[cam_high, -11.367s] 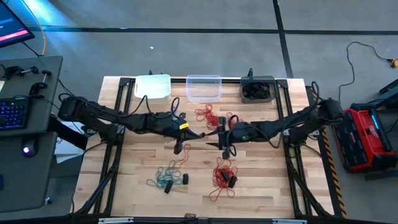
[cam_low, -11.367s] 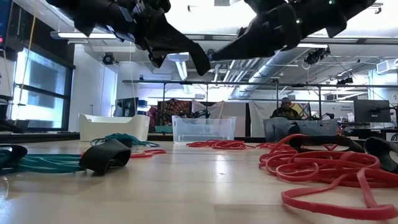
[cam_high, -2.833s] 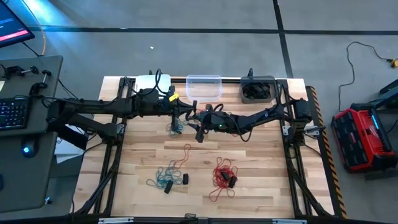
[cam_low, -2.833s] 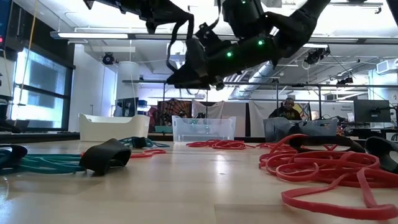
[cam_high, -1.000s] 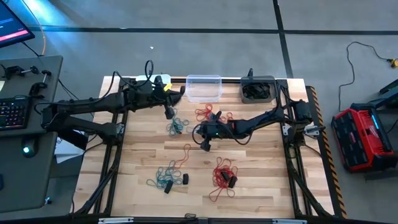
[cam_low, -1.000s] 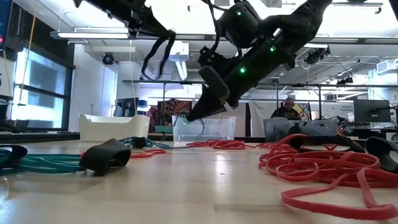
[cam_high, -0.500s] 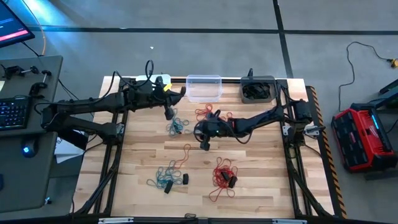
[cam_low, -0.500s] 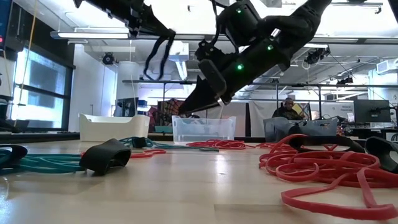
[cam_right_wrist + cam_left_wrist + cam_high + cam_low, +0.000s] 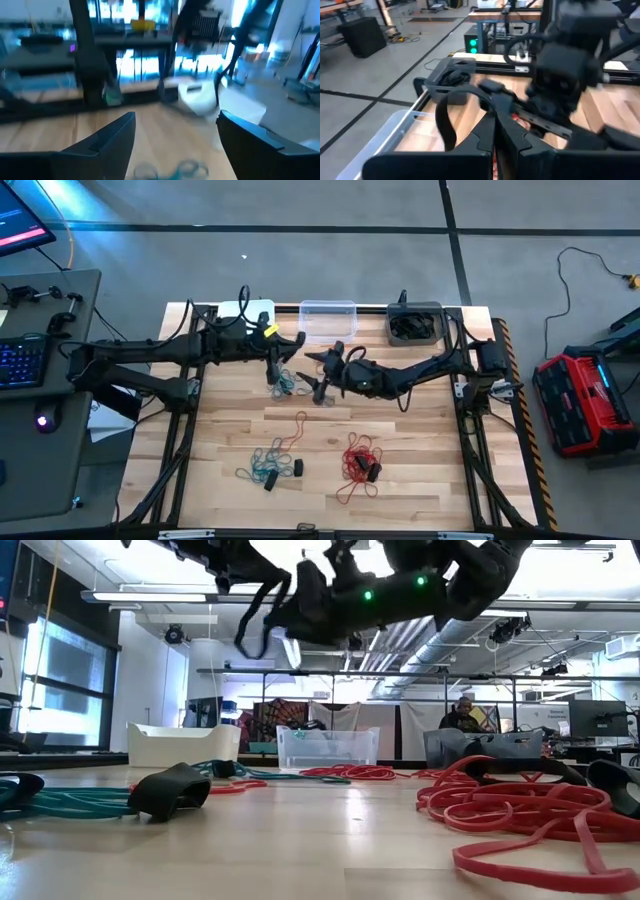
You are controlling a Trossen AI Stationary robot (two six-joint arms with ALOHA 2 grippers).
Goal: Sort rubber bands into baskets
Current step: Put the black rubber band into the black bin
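Rubber bands, thin teal elastic loops (image 9: 285,384), lie just beside the open-fingered right gripper (image 9: 324,377); left gripper (image 9: 272,361) clamps a dark band (image 9: 445,117), nearer the white tub (image 9: 243,311).

Workshop lab: exposed ceiling ducts (image 9: 420,640)

Your two arms are dark, slender and jointed, with black cables looping loosely off each. The left arm (image 9: 160,352) wears a yellow tag near its wrist. The right arm (image 9: 420,370) shows small green indicator lights in the low view.
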